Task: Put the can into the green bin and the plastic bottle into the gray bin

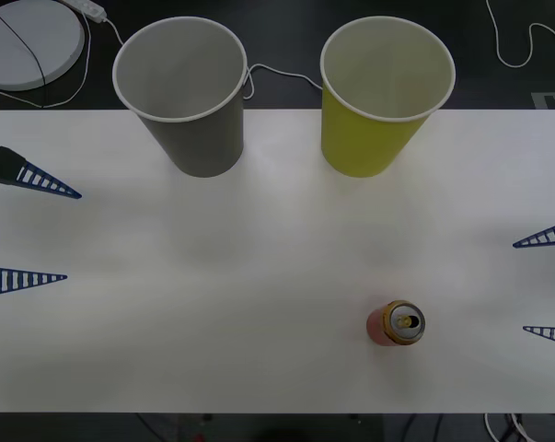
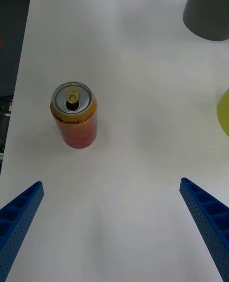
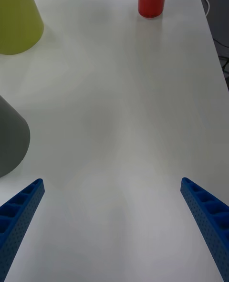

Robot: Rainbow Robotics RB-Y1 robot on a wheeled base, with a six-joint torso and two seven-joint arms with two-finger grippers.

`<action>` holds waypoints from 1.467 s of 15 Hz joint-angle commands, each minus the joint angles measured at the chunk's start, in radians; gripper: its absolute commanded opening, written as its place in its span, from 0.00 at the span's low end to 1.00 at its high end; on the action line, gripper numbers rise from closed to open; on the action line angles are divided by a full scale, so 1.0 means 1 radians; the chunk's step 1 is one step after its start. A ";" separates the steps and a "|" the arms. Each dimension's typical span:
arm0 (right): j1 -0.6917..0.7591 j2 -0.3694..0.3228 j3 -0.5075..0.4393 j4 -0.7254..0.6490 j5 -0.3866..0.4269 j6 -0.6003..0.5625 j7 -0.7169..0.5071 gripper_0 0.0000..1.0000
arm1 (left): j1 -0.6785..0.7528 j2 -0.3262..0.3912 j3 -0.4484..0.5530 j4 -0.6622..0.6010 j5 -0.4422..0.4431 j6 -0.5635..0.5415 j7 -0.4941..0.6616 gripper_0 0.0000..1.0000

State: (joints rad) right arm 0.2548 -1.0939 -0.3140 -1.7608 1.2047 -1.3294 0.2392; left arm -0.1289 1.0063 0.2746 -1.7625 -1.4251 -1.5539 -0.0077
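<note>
Can [image 1: 396,323] upright near table [image 1: 259,276] front edge, well apart from green bin [image 1: 384,97]. Right gripper [image 1: 544,285] spread wide, empty; left gripper [image 1: 33,226] likewise. Risk: tipping, rolling if nudged off-centre.

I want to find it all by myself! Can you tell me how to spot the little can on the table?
Start at the big white table with two giant cups at its far edge, a gray cup and a yellow-green cup. Come toward the near edge, on the yellow-green cup's side. There stands the can, upright and alone: red-orange with a gold-rimmed top, far smaller than either cup.
</note>
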 commanded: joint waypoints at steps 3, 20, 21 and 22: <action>0.000 0.045 0.001 0.113 -0.017 -0.037 0.123 1.00 | 0.000 0.000 0.000 0.000 0.000 0.000 0.000 1.00; -0.342 0.126 0.444 0.871 -0.333 -0.241 0.592 1.00 | 0.000 0.000 0.000 0.000 0.000 0.000 0.000 1.00; -0.365 0.140 0.475 0.917 -0.353 -0.241 0.615 1.00 | 0.000 0.000 0.000 0.000 0.000 0.000 0.000 1.00; -0.385 0.151 0.503 0.949 -0.369 -0.241 0.634 1.00 | 0.000 0.000 0.000 0.000 0.000 0.000 0.000 1.00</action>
State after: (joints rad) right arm -0.1149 -0.9519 0.1678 -0.8371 0.8480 -1.5707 0.8576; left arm -0.1289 1.0063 0.2746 -1.7625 -1.4251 -1.5539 -0.0077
